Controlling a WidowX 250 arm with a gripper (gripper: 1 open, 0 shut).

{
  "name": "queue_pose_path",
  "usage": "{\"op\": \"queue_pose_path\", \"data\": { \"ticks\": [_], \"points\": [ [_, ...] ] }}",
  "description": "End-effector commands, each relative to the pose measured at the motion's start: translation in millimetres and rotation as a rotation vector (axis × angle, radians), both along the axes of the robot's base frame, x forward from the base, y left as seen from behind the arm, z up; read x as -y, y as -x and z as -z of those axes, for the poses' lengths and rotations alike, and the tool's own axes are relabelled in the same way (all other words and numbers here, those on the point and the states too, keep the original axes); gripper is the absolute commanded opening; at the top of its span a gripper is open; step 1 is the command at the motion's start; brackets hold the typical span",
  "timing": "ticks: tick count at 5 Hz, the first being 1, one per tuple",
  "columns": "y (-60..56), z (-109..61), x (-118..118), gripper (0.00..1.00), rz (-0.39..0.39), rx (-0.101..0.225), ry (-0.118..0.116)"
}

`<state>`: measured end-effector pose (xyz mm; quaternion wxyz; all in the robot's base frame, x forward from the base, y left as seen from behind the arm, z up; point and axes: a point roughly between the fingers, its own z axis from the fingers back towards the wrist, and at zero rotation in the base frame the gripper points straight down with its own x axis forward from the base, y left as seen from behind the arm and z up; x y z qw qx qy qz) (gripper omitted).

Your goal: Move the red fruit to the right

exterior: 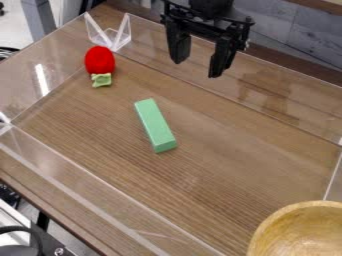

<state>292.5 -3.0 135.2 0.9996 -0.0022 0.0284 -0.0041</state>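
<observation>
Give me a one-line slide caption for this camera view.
Open hand hovers above the wooden table, with the red fruit at far left and a green block mid-table.

Single view only, set high beyond the table's [254,130] near edge, looking down and across toward the far edge. Close enough to crop the near corners. Takes in the clear walls [40,85] around the wooden surface and a bowl's rim [301,232] at the near right corner.
</observation>
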Motion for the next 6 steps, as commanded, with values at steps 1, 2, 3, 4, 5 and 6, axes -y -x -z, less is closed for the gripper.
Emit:
{"op": "queue_pose_path", "data": {
  "ticks": [1, 2, 3, 4, 5, 6],
  "points": [
    [-0.1, 10.8, -5.6, 1.0, 0.061, -0.01, 0.001],
    [-0.1, 13.6, -29.6, 1.0, 0.027, 0.002, -0.005],
    [7.2, 11.0, -66.3, 1.0, -0.037, 0.027, -0.012],
    [12.1, 12.5, -102.2, 1.0, -0.072, 0.052, -0.017],
    [9.6, 20.8, -133.2, 1.0, -0.117, 0.065, -0.02],
    [-6.3, 21.8, -159.5, 1.0, -0.045, 0.079, -0.009]
  ]
}}
